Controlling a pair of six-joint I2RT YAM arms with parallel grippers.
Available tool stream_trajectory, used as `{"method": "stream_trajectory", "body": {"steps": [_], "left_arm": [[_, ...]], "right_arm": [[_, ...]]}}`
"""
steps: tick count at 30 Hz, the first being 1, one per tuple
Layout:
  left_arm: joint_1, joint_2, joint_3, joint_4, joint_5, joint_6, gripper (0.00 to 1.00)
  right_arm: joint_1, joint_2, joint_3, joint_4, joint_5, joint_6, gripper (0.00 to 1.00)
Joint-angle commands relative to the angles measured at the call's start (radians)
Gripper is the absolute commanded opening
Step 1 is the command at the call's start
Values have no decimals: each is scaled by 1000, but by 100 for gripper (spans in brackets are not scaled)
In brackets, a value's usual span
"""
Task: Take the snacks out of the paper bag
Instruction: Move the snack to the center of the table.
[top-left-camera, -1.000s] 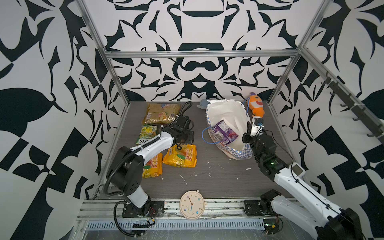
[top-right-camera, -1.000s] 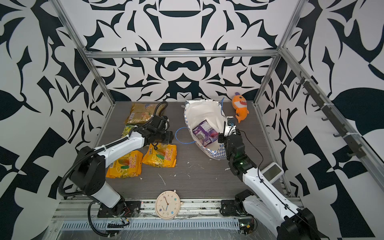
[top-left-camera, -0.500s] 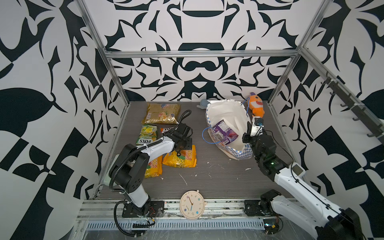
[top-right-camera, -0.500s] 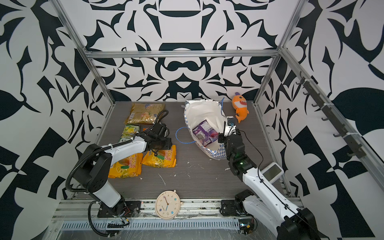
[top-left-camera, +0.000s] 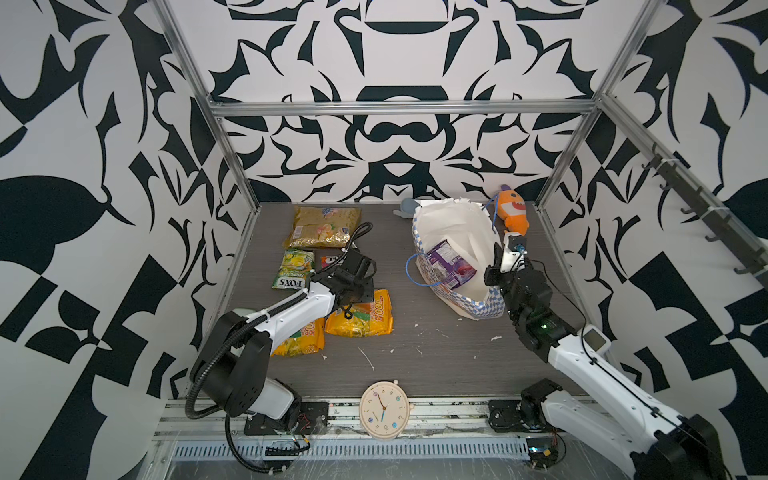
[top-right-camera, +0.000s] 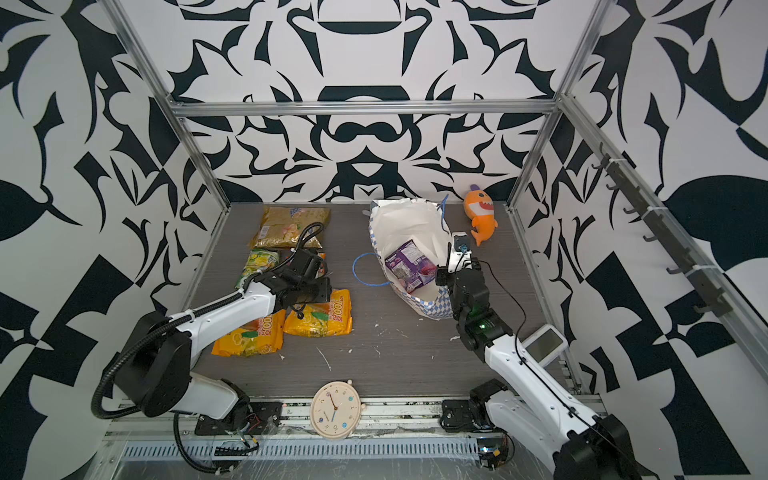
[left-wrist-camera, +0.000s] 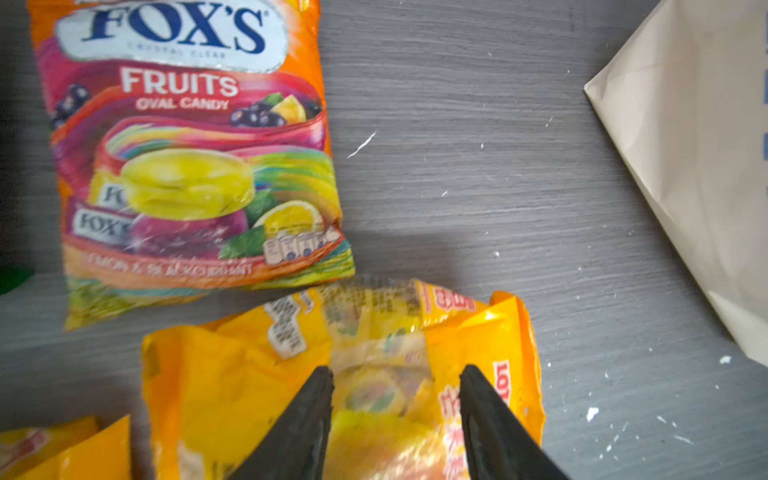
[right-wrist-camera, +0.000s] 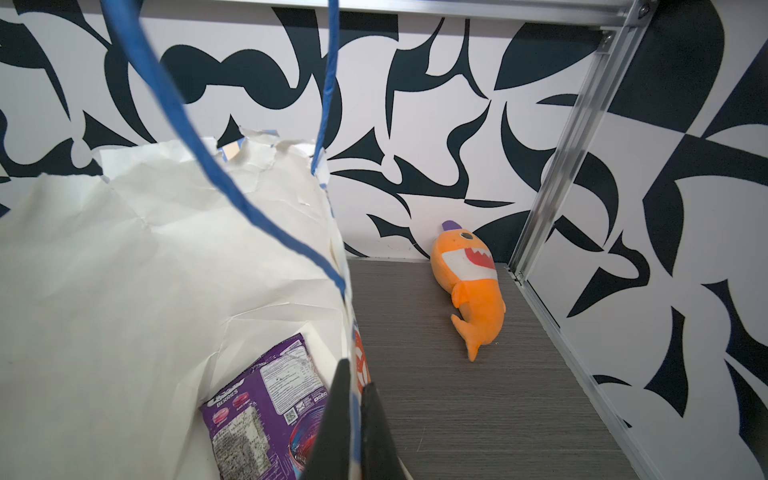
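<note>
Pinches the near right rim of the paper bag (top-left-camera: 440, 224) with the right gripper (right-wrist-camera: 356, 374), jaws closed tight on the paper just below a blue cord handle (right-wrist-camera: 327, 83). Keeps the bag at the far right of the table (top-left-camera: 436, 353), mouth wide open to both top views.

Shows one snack inside: the purple packet (top-left-camera: 451, 266), lying against the near left wall of the bag. Shows five more out on the left of the table:
- far: the gold packet (top-left-camera: 322, 227)
- middle: the green-yellow packet (top-left-camera: 293, 269) and the red-orange packet (left-wrist-camera: 187, 145)
- nearest: the left orange-yellow packet (top-left-camera: 299, 338) and the right orange-yellow packet (top-left-camera: 361, 318)

Hangs the left gripper (left-wrist-camera: 397, 370) over the right orange-yellow packet, jaws apart, nothing seen pinched between them.

Judging by looks: light, crinkly, slick film around loose sweets. Soft enough to fold, not fragile, prone to slipping from a shallow pinch. Best taken by the sealed edge or corner nearest the bag mouth, pinched flat, then drawn out along the wall. Calls for care with the paper: thin, ragged along the far rim, likely to tear or buckle under a snagged finger. Leaves the plush shark (top-left-camera: 513, 210) alone, far right, outside the bag.
</note>
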Motion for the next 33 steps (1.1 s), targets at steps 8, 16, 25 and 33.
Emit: {"method": "stream_trajectory", "body": {"steps": [8,16,25,33], "left_arm": [[-37,145,158,18,18,69,64],[-57,328,241,11,41,32,78],[-58,249,137,36,4,-58,70],[-58,186,89,1,-31,-100,64]], "right_arm": [[-3,-11,2,25,-7,-3,0],[-3,-14,-7,25,-3,2,0],[-4,-31,-4,17,6,-14,0],[-4,-25,0,21,-2,-11,0]]}}
